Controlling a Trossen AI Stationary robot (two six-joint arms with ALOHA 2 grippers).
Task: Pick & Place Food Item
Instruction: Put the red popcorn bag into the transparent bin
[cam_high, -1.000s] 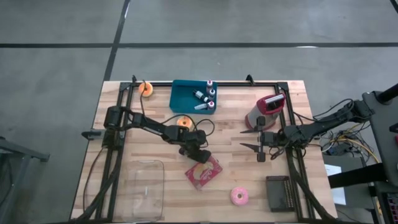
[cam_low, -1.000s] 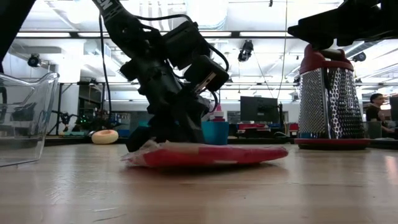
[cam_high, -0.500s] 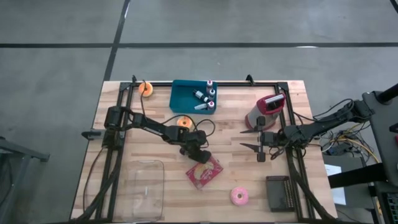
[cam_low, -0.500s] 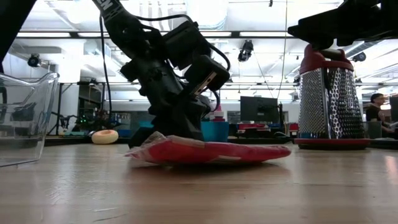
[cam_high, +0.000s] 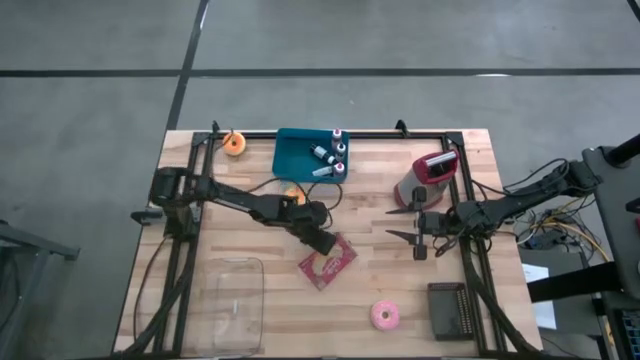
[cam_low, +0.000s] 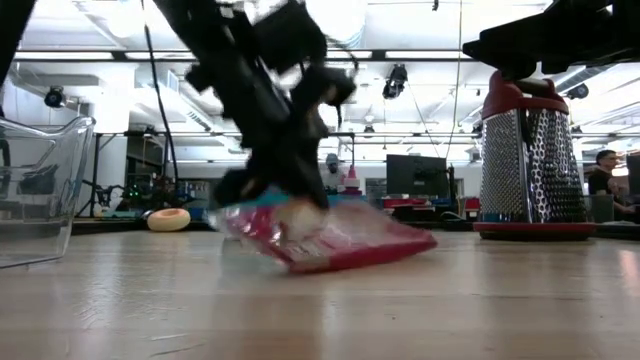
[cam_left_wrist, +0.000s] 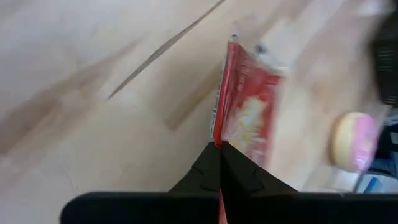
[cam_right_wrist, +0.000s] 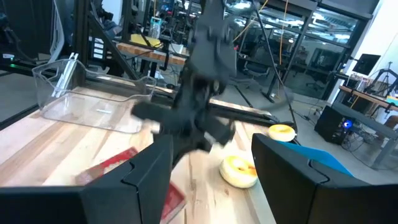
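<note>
The food item is a flat red packet (cam_high: 330, 263) with a pale picture on it, near the table's middle. My left gripper (cam_high: 318, 241) is shut on the packet's far-left edge; the low view shows the packet (cam_low: 325, 238) tilted, its held end up. In the left wrist view the packet (cam_left_wrist: 249, 106) runs away from my fingertips. My right gripper (cam_high: 405, 222) waits open at the table's right, pointing level toward the middle, with nothing between its fingers (cam_right_wrist: 149, 171). My left gripper pinches the packet's edge (cam_left_wrist: 219, 132) between its two fingertips, coming from above and from the table's left, slanting down. The held end is raised and the packet slopes down away from the fingers. Whether its low end (cam_low: 312, 264) still touches the table I cannot tell.
A clear container (cam_high: 232, 298) stands at the near left. A pink donut (cam_high: 384, 316) and a dark block (cam_high: 449, 310) lie near right. A red-topped grater (cam_high: 428, 178) stands by my right gripper. At the back are a blue tray (cam_high: 311, 155) and orange donuts (cam_high: 235, 143).
My left gripper has risen and drawn slightly toward the table's far left, tipping as it went. The packet, which lay flat on the table, now has its held end lifted and hangs tilted, and it has turned a little.
</note>
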